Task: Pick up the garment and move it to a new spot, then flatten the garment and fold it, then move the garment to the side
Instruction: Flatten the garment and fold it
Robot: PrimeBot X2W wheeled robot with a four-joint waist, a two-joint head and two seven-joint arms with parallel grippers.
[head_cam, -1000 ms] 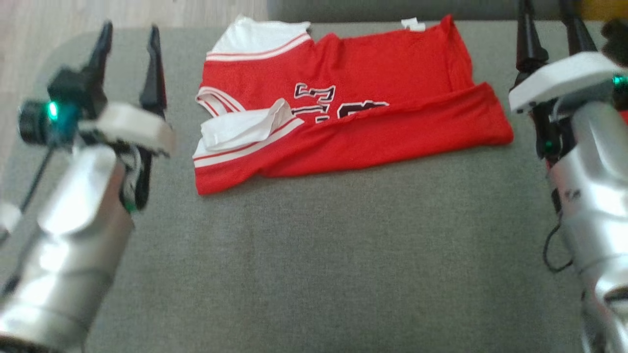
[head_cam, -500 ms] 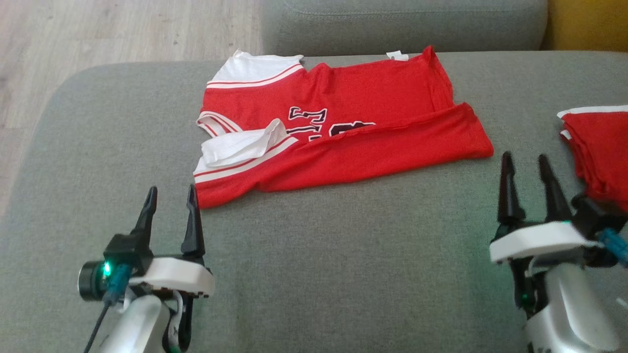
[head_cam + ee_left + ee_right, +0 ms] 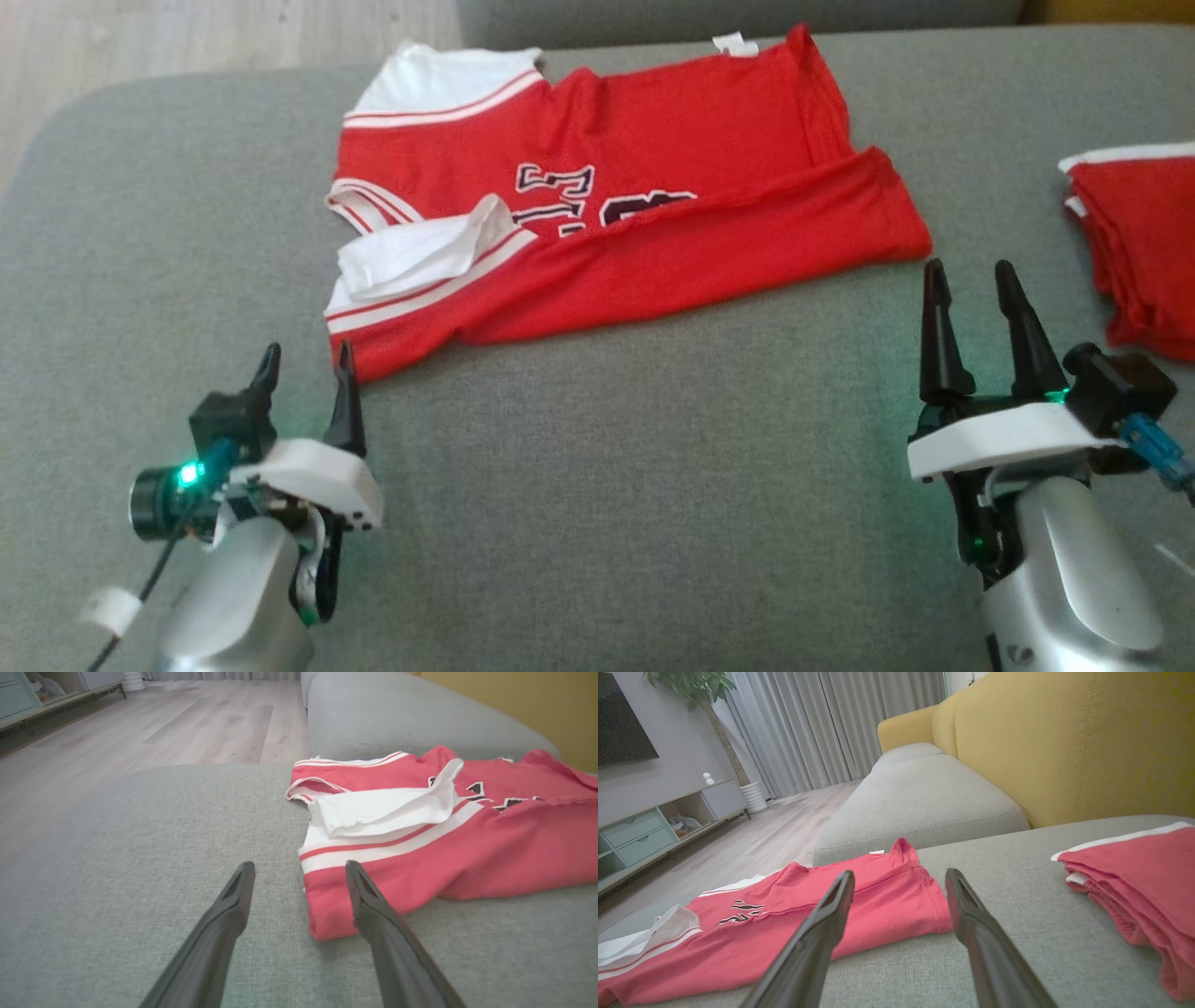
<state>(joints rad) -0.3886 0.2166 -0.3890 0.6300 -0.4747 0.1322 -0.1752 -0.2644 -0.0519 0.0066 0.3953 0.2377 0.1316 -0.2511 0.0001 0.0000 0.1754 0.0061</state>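
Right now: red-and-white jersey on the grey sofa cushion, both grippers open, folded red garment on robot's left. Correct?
No. The folded red garment lies on the robot's right, beyond the right gripper; the head view shows it. The red-and-white jersey on the grey sofa cushion, left gripper and right both open: correct.

The jersey's [image 3: 653,177] black lettering [image 3: 560,191] is half buried under the folded-up lower edge, and I can't read it. A white flap [image 3: 420,257] hides the cloth beneath it. The second red garment [image 3: 1144,243] runs off the head view's right edge. The left forearm [image 3: 233,607] and right forearm [image 3: 1064,569] are cut off at the bottom.
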